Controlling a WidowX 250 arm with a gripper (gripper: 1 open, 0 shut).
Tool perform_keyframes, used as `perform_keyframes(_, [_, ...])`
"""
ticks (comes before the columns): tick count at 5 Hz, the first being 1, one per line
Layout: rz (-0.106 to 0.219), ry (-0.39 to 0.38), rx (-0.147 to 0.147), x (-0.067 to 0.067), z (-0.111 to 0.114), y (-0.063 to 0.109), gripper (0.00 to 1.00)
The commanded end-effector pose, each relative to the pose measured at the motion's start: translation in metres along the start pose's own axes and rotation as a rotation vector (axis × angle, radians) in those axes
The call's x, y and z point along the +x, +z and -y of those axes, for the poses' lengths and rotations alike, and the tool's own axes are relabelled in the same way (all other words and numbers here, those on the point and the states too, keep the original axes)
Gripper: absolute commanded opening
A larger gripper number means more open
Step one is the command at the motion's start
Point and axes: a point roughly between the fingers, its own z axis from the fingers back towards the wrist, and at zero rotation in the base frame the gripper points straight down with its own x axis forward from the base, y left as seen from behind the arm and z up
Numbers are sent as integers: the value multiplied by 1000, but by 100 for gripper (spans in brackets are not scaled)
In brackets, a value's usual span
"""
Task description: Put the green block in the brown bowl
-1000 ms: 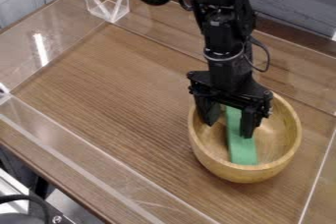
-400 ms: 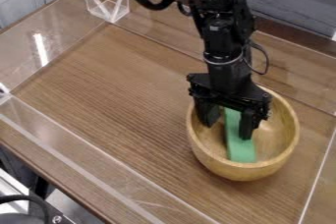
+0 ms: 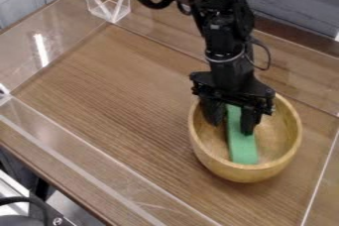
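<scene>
Inside brown bowl (image 3: pixel 212 151) — green block (image 3: pixel 244 145), upper end between gripper (image 3: pixel 236 120) fingers.

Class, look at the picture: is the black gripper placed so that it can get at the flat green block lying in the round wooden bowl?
Probably yes. The black gripper points down into the round wooden bowl, its fingers straddling the upper end of the flat green block, and nothing else lies in the bowl to block it.

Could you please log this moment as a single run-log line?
green block: inside brown bowl, leaning | gripper: straddling block's upper end, grip unclear
</scene>
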Motion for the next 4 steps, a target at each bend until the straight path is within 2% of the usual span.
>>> perform_keyframes(1, [6,-8,4,0,-2,-2,0])
perform_keyframes(4, [-2,-12,-3,-4,2,5,0])
